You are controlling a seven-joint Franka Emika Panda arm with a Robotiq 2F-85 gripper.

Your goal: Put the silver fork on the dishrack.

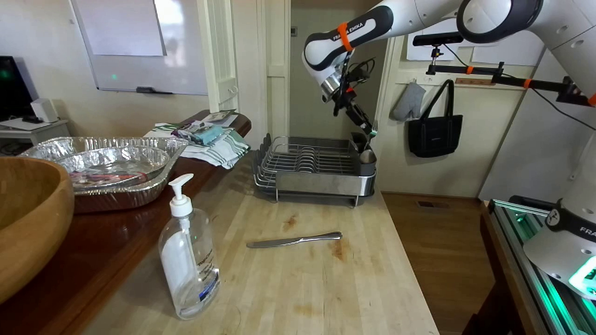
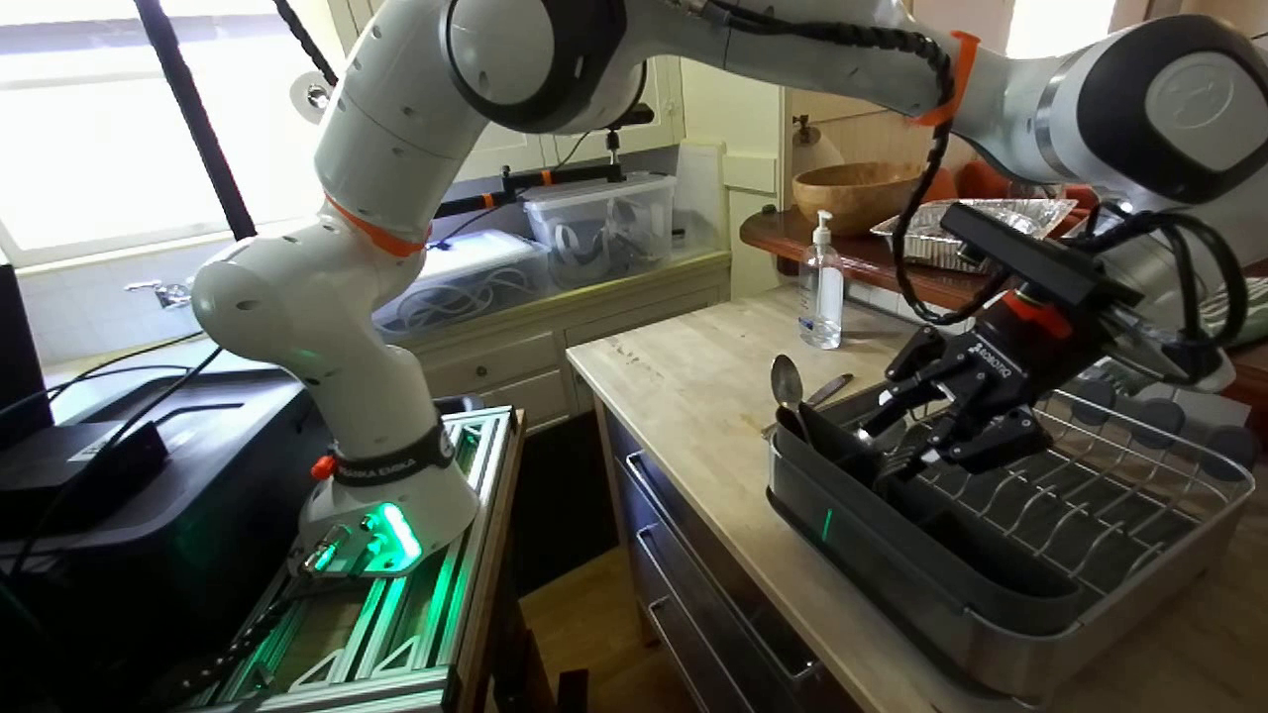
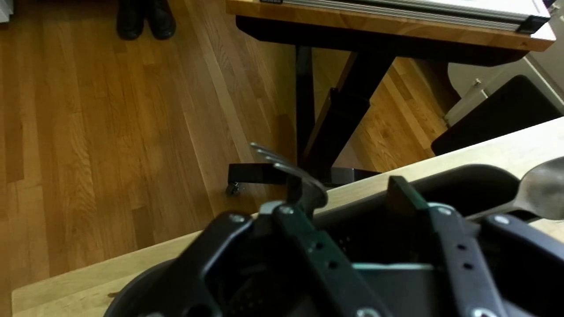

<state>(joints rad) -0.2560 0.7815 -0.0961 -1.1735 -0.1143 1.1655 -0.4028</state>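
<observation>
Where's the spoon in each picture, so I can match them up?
In an exterior view: spoon right of centre, slightly above mid-height.
In an exterior view: spoon right of centre, slightly below mid-height.
Wrist view: spoon cut off at the right edge.
Shared landmark: the utensil caddy holding it.

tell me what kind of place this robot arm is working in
Most likely a kitchen, judging by the wire dish rack and the table knife, both on a butcher-block countertop.

Kitchen: dishrack (image 1: 321, 183) on wooden counter (image 1: 298, 288), drawers (image 2: 698, 569) beneath, pump bottle (image 1: 191, 265).
</observation>
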